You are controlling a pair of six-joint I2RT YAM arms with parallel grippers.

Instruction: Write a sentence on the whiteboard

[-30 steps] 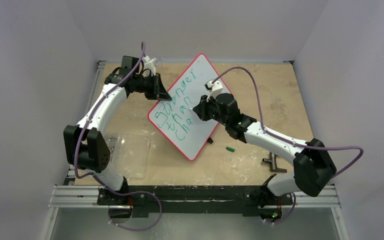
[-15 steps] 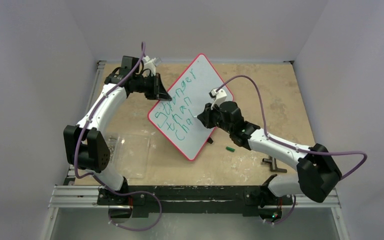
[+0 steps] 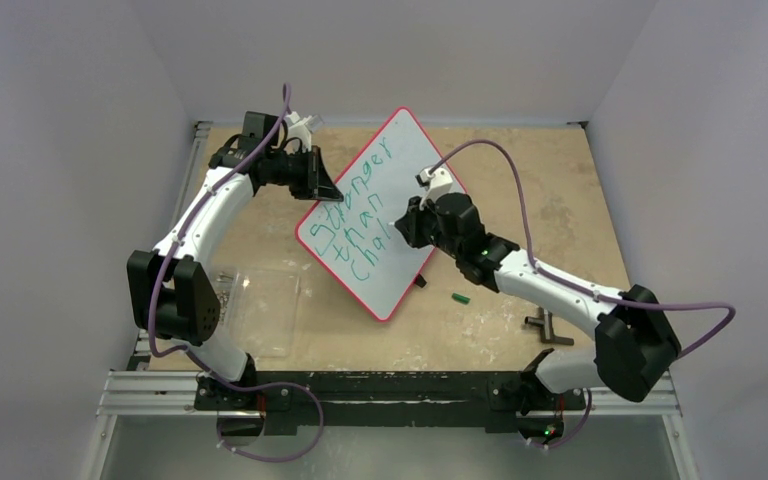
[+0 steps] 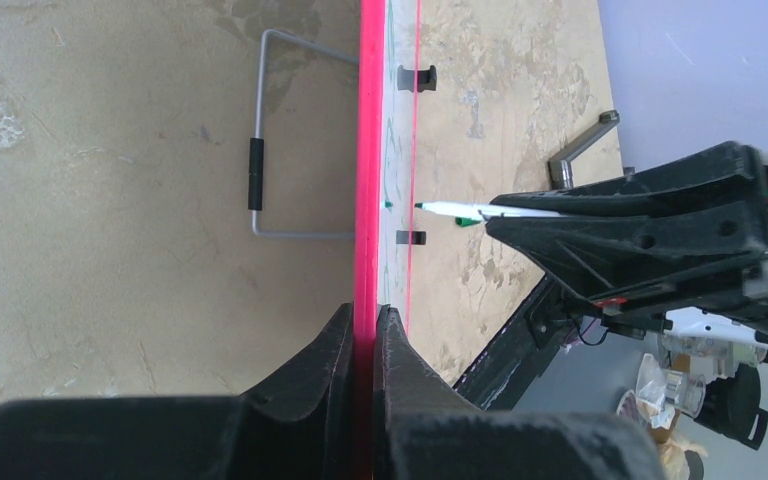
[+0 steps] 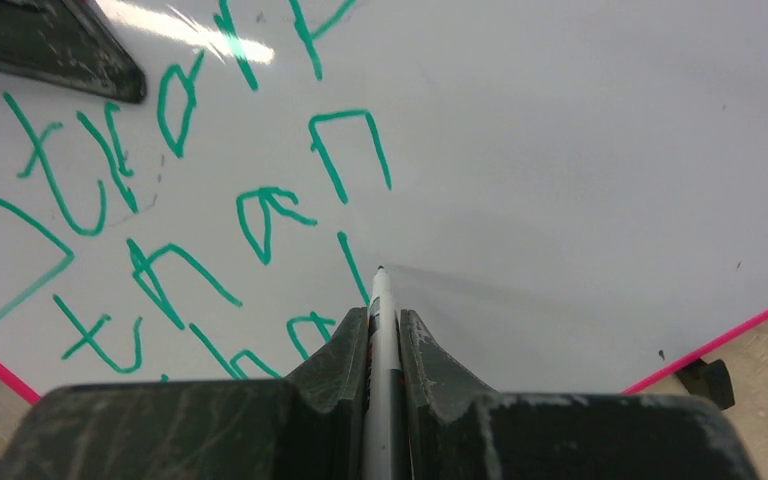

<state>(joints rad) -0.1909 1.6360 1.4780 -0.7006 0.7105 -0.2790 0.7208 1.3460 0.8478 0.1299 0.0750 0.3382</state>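
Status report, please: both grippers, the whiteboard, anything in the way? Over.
Left gripper shut on whiteboard rim. Right gripper shut on marker, tip at third line of sentence. Green cap on table beside board, not blocking.

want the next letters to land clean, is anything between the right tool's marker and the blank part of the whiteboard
Nothing visible. The marker in the right tool points straight at the whiteboard, and the white area beside its tip is bare. The left tool only clamps the red rim.
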